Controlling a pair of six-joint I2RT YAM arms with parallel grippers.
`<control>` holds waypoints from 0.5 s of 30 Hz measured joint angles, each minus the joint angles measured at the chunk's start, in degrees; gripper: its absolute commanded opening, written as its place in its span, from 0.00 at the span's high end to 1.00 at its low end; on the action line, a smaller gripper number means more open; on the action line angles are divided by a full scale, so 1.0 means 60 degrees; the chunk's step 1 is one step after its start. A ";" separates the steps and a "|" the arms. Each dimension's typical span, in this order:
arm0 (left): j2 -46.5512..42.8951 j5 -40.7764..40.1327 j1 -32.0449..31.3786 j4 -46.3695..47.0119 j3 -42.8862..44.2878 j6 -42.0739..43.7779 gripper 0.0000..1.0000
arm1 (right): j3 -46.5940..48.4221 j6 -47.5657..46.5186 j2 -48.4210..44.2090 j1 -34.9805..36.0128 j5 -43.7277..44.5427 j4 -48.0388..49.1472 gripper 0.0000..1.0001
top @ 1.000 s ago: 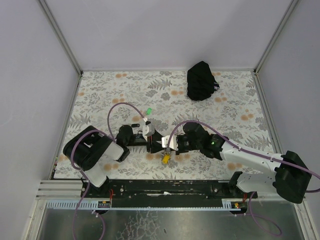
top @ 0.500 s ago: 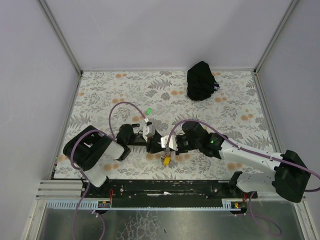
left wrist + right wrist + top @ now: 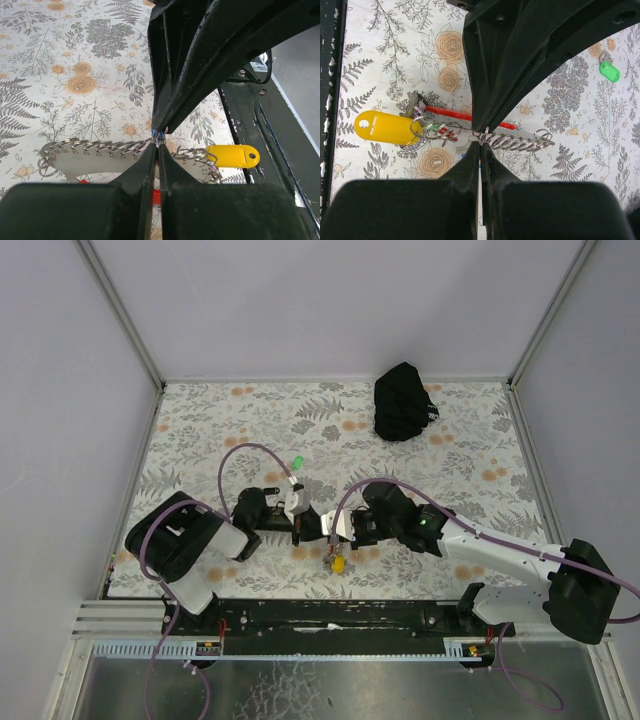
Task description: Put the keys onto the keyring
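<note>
The keyring lies between my two grippers: silvery rings (image 3: 517, 141) strung on a white numbered strip (image 3: 75, 167), a red strap (image 3: 450, 114) and a yellow tag (image 3: 232, 156), which also shows in the top view (image 3: 337, 562). My left gripper (image 3: 157, 146) is shut on a ring of the keyring. My right gripper (image 3: 480, 143) meets it tip to tip and is shut on the blue key (image 3: 463, 154); only a sliver of blue and its blade show. The green key (image 3: 609, 71) lies loose on the mat, beyond the left gripper (image 3: 297, 462).
A crumpled black bag (image 3: 403, 400) sits at the far right of the floral mat (image 3: 200, 430). A small black oblong piece (image 3: 270, 490) lies beside the left arm. The black rail (image 3: 330, 615) runs along the near edge, just on the near side of the yellow tag.
Both grippers stay at the same spot, and the left one has just closed. The yellow tag has swung slightly to the right and toward the near edge.
</note>
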 measured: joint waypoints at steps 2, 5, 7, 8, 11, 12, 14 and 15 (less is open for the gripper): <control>-0.0062 -0.0040 0.0000 -0.0011 -0.0018 -0.0022 1.00 | 0.0000 0.0004 -0.0015 0.0000 0.0015 0.0000 1.00; -0.0266 -0.0357 0.0000 0.0069 -0.0175 -0.0197 1.00 | 0.0000 0.0033 -0.0076 0.0000 0.0058 0.0058 1.00; -0.0361 -0.0634 -0.0004 0.0219 -0.0310 -0.0393 1.00 | -0.0015 0.0084 -0.0109 0.0000 0.0080 0.0160 1.00; -0.0390 -0.0798 -0.0004 0.0339 -0.0390 -0.0521 1.00 | -0.0047 0.0117 -0.0124 0.0000 0.0102 0.0259 1.00; -0.0404 -0.1271 -0.0015 0.0761 -0.0623 -0.0965 1.00 | -0.0226 0.0233 -0.0189 0.0004 0.0168 0.0565 1.00; -0.0404 -0.1424 -0.0029 0.0903 -0.0696 -0.1126 1.00 | -0.0302 0.0288 -0.0219 0.0004 0.0186 0.0681 1.00; -0.0404 -0.1705 -0.0036 0.1115 -0.0801 -0.1392 1.00 | -0.0419 0.0379 -0.0251 0.0004 0.0240 0.0867 1.00; -0.0419 -0.1869 -0.0036 0.1169 -0.0852 -0.1545 1.00 | -0.0481 0.0430 -0.0259 0.0004 0.0259 0.0991 1.00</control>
